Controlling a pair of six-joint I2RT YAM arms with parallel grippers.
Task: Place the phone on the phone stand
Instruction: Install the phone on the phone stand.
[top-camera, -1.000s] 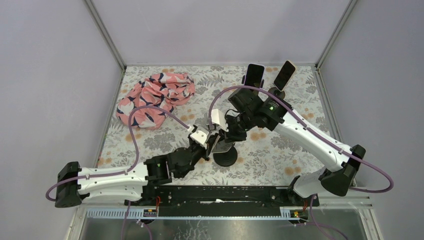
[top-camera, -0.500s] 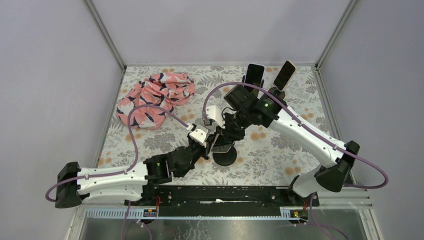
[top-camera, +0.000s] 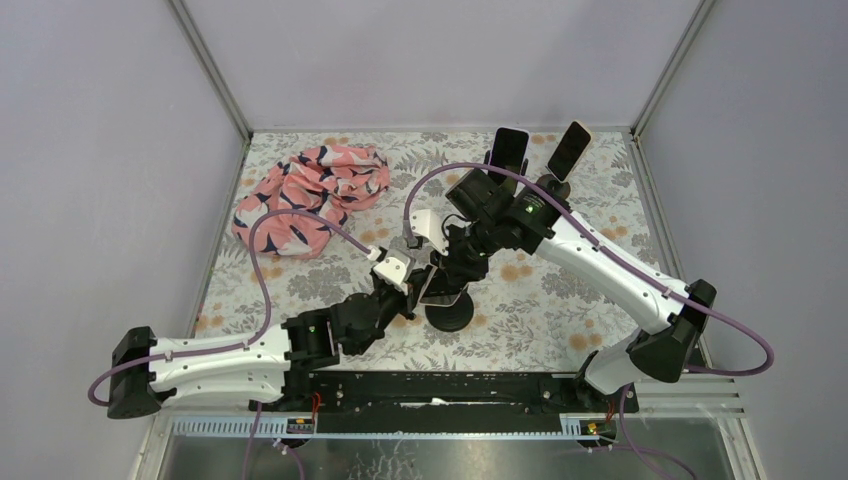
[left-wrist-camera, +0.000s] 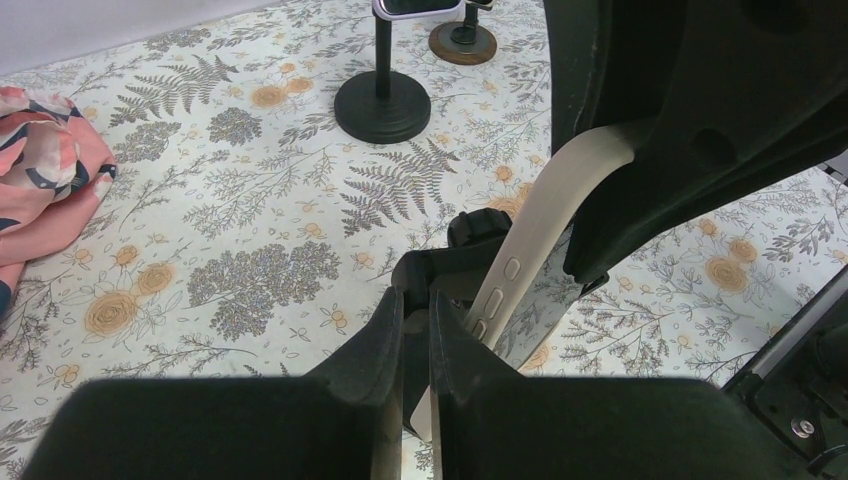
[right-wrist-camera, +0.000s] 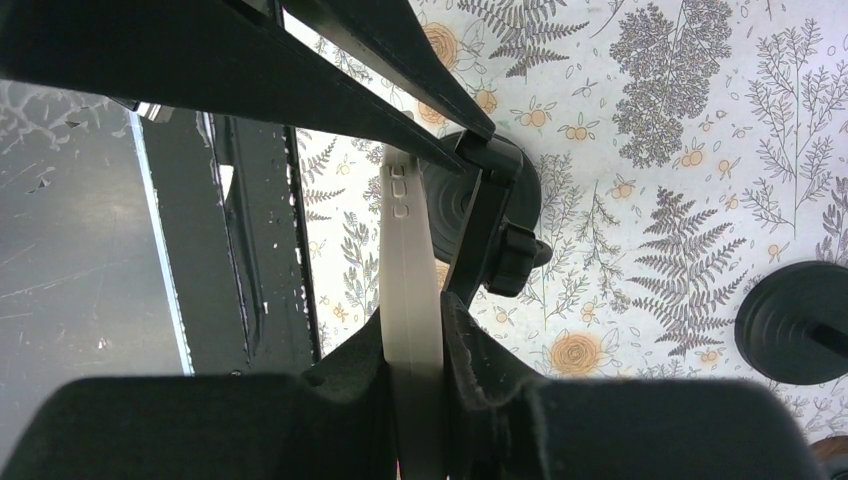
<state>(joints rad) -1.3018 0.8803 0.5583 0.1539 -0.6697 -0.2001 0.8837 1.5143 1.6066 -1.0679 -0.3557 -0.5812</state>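
My right claw (right-wrist-camera: 412, 330) is pinched down on the phone (right-wrist-camera: 405, 250) across its thin faces, so from my right wrist I see it edge-on, side buttons toward the far end. My left claw (left-wrist-camera: 417, 300) is nearly closed too. What it holds in its narrow gap looks to me like the stand's black clamp, not the phone's lower end.

The phone is off the table (top-camera: 560, 310), hanging over the near phone stand (top-camera: 452, 316) between my two arms. What matters now is how it lies against the cradle (right-wrist-camera: 488, 225). Its long axis runs down and away from my right claw toward my left one, and the cradle's back plate sits just beside its flat face, nearly parallel. Whether the bottom edge is already in the lip I can't tell.

I judge the right claw must carry the phone down along that axis while the left steadies the stand by its black clamp.

The two stands at the back — (top-camera: 508, 150) and (top-camera: 573, 148) — already hold phones.
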